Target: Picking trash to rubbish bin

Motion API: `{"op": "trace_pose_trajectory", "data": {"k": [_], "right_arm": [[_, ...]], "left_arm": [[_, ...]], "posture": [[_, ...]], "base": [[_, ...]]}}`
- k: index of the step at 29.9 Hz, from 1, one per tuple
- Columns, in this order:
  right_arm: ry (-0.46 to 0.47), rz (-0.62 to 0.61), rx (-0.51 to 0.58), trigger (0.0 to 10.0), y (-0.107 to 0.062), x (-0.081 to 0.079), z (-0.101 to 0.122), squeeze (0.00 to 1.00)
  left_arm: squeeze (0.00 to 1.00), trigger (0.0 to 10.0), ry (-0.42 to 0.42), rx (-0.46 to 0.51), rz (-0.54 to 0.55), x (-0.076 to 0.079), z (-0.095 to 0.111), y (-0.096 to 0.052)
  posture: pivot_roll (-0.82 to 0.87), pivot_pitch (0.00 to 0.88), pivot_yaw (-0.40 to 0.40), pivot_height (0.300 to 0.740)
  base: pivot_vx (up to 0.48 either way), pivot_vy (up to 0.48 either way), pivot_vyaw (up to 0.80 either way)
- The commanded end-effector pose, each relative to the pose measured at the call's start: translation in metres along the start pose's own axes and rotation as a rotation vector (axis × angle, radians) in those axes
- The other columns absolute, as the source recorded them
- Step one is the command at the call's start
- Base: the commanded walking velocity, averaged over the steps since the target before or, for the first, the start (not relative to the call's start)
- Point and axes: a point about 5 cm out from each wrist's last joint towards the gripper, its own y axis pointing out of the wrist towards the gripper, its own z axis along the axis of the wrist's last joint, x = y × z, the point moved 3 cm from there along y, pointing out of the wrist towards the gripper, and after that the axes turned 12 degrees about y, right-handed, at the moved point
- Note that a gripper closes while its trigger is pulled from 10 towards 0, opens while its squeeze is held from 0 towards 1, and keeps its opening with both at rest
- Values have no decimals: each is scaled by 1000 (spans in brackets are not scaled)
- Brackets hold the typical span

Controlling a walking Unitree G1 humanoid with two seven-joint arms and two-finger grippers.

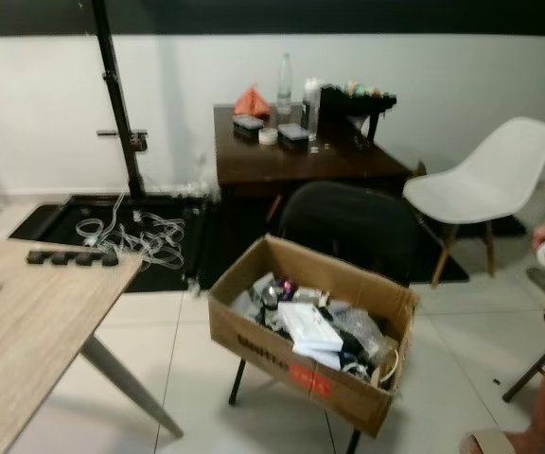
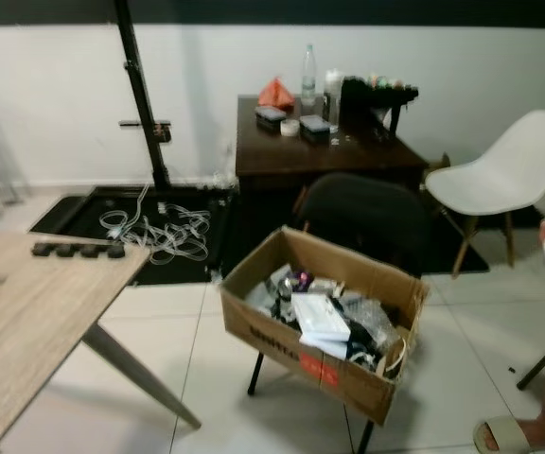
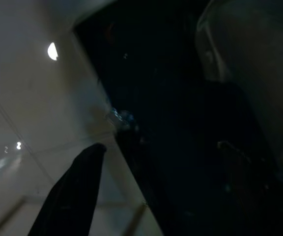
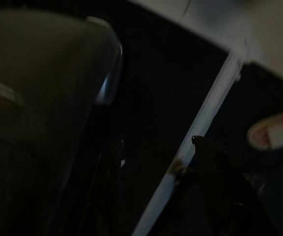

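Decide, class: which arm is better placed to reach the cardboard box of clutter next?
Neither, clearly. The cardboard box sits on a black chair straight ahead, slightly right of centre, so perhaps right. Both arms hang low in dark wrist views.

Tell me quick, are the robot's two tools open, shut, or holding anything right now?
Left tool: too dark, cannot be told.
Right tool: too dark, cannot be told.

Evenly and fairly brightly lit in both eye views, but soft all over, with mild blur on the cardboard box [image 1: 310,331] and the dark desk [image 1: 291,156]. Pale sheen on the floor tiles [image 1: 187,369]; faint shadows under the wooden table [image 1: 36,312]. Both wrist views very dim and out of focus, apart from 1 small bright spot [image 3: 52,50] and blurred black fingers [image 3: 72,196]
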Motion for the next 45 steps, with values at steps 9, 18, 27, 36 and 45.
{"op": "trace_pose_trajectory", "data": {"k": [9, 18, 27, 36, 45], "right_arm": [[-18, 28, 10, 10000, 1, -7, 7, 0], [-31, 37, 8, 10000, 1, -9, 8, 0], [40, -24, 71, 10000, 0, 10, 24, 0], [166, 69, 444, 10000, -23, 37, 135, 0], [-46, 845, 696, 10000, -82, -35, 210, 0]], "left_arm": [[0, 10000, -1, -16, -24, 8, -7, 1], [0, 10000, -16, -47, -30, 17, -21, 1], [0, 10000, -7, -57, -43, 21, -25, 1], [0, 10000, 16, -46, -31, 13, -19, 0], [0, 10000, 34, -42, -31, 9, -16, 0]], "posture": [[-79, 65, 21, 740], [-68, 67, 20, 740], [-74, 68, 20, 740], [-109, 57, 27, 740], [-122, 50, 25, 740]], "base": [[0, 0, 760], [0, 0, 761], [0, 0, 763], [0, 0, 763], [0, 0, 763]]}}
